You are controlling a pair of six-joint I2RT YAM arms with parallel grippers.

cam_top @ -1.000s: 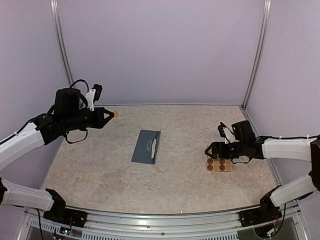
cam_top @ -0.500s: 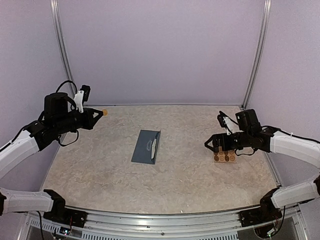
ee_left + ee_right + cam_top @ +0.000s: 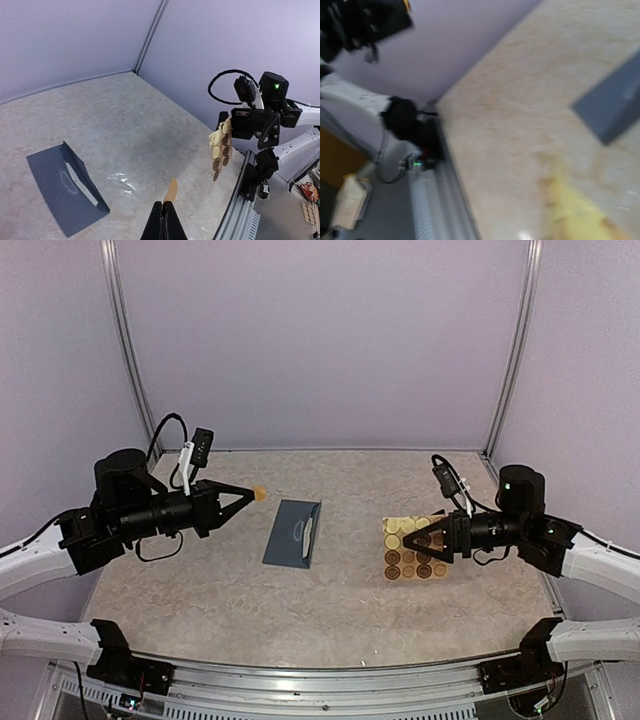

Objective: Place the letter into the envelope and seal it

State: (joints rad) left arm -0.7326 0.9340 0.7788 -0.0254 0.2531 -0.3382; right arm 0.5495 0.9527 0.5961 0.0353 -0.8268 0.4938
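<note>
Envelope (image 3: pixel 291 535) lies flat near the middle of the tabletop (image 3: pixel 200 590), a bit left of centre, long side running from the near edge toward the far edge. In the left wrist view its flap stands up along one long side, w/ a white strip (image 3: pixel 82 181) showing along the fold. L hand (image 3: pixel 248 497) hangs above the left part of the tabletop, tip aimed at the envelope's far left corner but apart from it. Its jaws are pinched tight on a small round tan sticker (image 3: pixel 260 493) that pokes out past the tips (image 3: pixel 171 190). R hand (image 3: pixel 437 540) is over the right part of the tabletop, w/ the sticker sheet (image 3: pixel 410 550) against its fingers. The sheet is up off the surface and hangs edge-down in the left wrist view (image 3: pixel 219 150). Right wrist view is badly blurred, so can't tell whether the R jaws, which stand wide open, really clamp the sheet.
</note>
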